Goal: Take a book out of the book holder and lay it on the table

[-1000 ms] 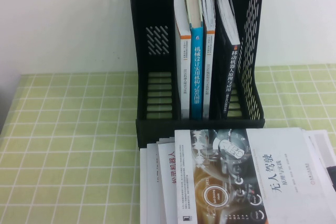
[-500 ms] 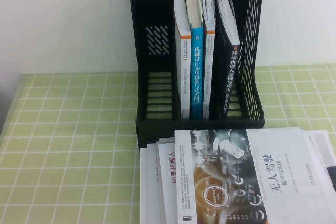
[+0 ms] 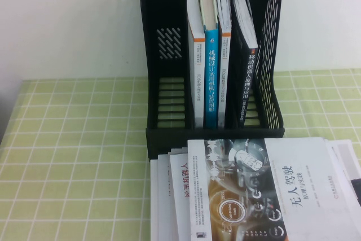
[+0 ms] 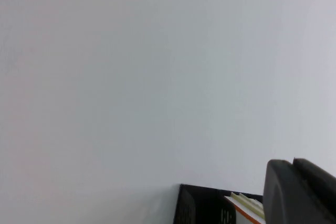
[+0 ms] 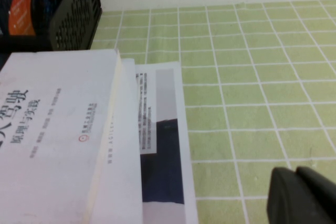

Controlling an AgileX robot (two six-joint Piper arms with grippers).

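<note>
The book [image 3: 246,83], with a black spine and white title, stands upright in the rightmost compartment of the tall black book holder [image 3: 163,55]. The right wrist view shows its orange-marked cover [image 5: 22,1] inside the holder's perforated wall [image 5: 79,9]. The green checked table [image 3: 73,156] spreads around the holder. Neither arm shows in the high view. My left gripper [image 4: 292,169] is shut and empty, up by the wall near the holder's top edge [image 4: 189,208]. Low over the bare cloth [image 5: 252,77] to the right of the lying books, my right gripper [image 5: 295,174] is shut and empty.
A blue-spined book [image 3: 211,77] and white-spined books stand in the holder's middle compartment. In front of the holder lies a stack of books, topped by a white-covered one with a dial picture [image 3: 254,190]. A white wall [image 3: 67,21] rises behind.
</note>
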